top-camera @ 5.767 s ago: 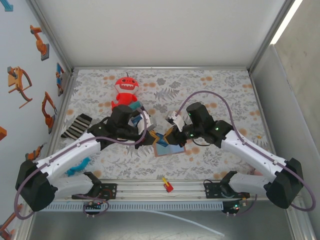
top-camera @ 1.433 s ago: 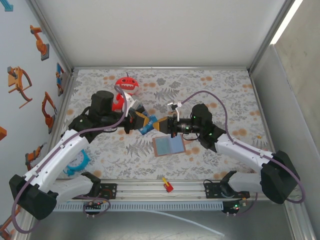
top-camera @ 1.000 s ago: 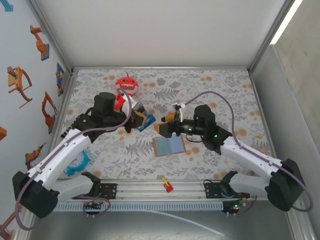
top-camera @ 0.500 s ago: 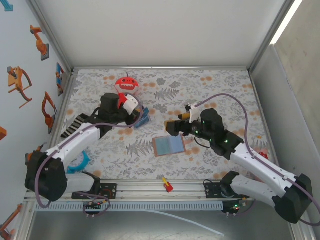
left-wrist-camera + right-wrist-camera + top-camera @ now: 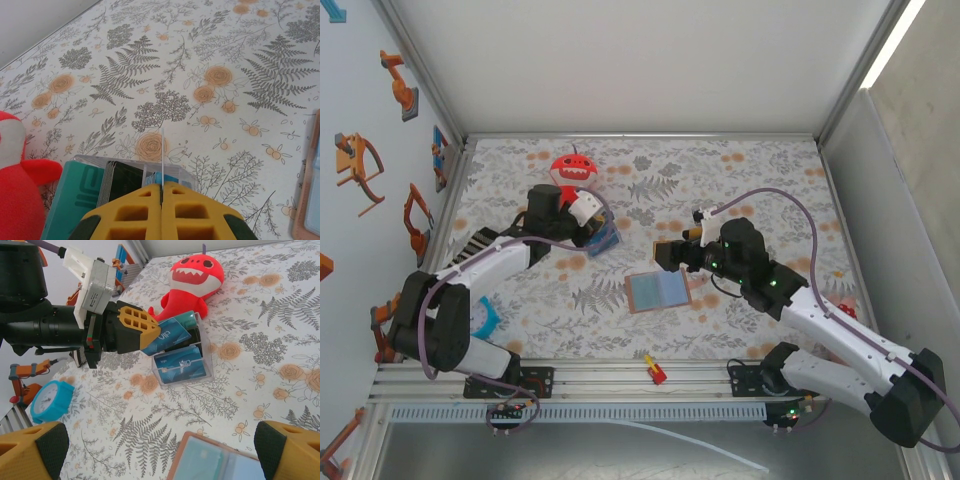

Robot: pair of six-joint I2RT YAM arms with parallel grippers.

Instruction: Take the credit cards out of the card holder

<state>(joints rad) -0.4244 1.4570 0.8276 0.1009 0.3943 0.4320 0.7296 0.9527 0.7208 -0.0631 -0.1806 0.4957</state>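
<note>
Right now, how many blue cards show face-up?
2. One blue card in the jaws of the left gripper; another blue card lying in the clear box. More may hide in the stack.

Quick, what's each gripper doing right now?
Left gripper: closed, pinching a blue card.
Right gripper: open, holding nothing.
</note>
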